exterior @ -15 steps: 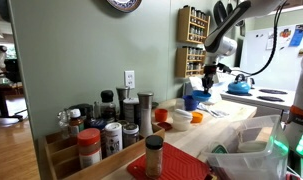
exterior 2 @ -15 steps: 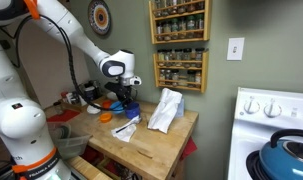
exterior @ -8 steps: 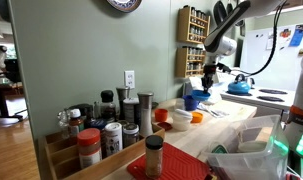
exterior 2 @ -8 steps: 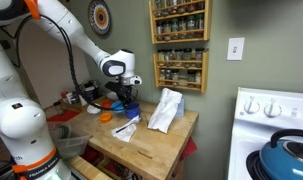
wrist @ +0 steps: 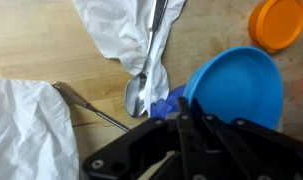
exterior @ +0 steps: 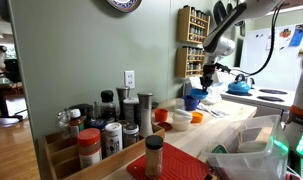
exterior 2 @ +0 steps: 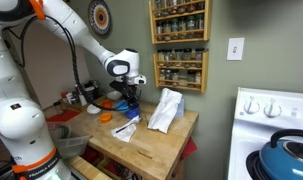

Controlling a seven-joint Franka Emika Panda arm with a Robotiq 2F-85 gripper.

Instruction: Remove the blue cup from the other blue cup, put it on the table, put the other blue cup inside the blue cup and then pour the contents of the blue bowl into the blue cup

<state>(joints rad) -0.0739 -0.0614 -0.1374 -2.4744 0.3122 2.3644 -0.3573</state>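
Gripper [wrist: 189,135], bottom centre of wrist view, at left rim of blue bowl [wrist: 239,88]; jaws grip it. Bowl held above table [wrist: 41,40], right of frame; orange bowl [wrist: 281,22] upper right.

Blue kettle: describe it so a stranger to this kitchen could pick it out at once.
Find the white stove beside the wooden table. The blue kettle sits on top of it, rounded, with a dark lid knob; the other blue ware is at the table.

Spoon [wrist: 137,95] on wht cloth [wrist: 121,30], orange bowl [wrist: 278,22]
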